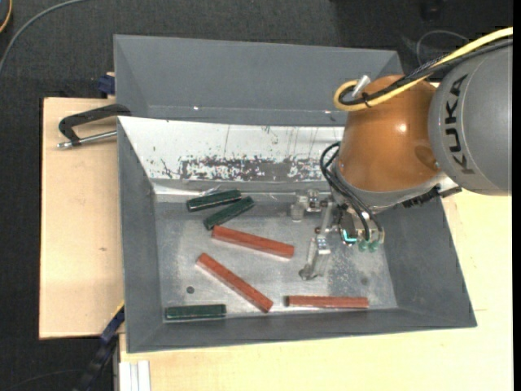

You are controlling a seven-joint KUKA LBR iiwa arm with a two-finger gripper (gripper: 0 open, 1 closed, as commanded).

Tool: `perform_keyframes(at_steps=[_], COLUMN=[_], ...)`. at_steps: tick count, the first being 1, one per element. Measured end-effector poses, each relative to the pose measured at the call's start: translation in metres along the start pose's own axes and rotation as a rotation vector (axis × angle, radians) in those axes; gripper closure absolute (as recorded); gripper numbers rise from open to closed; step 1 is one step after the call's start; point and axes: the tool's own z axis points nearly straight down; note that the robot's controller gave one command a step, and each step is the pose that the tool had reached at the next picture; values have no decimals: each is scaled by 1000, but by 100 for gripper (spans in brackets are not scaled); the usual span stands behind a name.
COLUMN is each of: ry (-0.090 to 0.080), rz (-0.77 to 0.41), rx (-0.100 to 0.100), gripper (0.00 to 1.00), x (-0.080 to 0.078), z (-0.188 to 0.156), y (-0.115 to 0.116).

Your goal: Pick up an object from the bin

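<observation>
Frankly, my main worry was bulk: the arm's orange cover [383, 145] hung over the far right of the grey bin [138, 243], and a careless descent could have brought it against the sloped right wall. The gripper [311, 270] hung above the floor right of centre, nothing visibly in it. I couldn't tell whether it was spread or closed.

The nearest candidates were two flat red bars. One [326, 302] lay just near of the gripper, close along the near wall, and the other [252, 243] lay to its left. Thin bars on what looked like slick bare metal could skid or tip out of a grip. The wall probably cramped the near bar, while the middle one had open floor around it. Two dark green bars [220, 205] lay at the far left, well apart from the gripper.
</observation>
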Motion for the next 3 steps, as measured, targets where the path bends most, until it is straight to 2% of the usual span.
perform_keyframes(at_steps=[1,2,3], ry=[-16,-11,-22], rz=[-146,-145,-128], rx=[0,0,0], gripper=[0,100,100], x=[-69,-67,-76], z=[117,116,-43], y=[24,23,28])
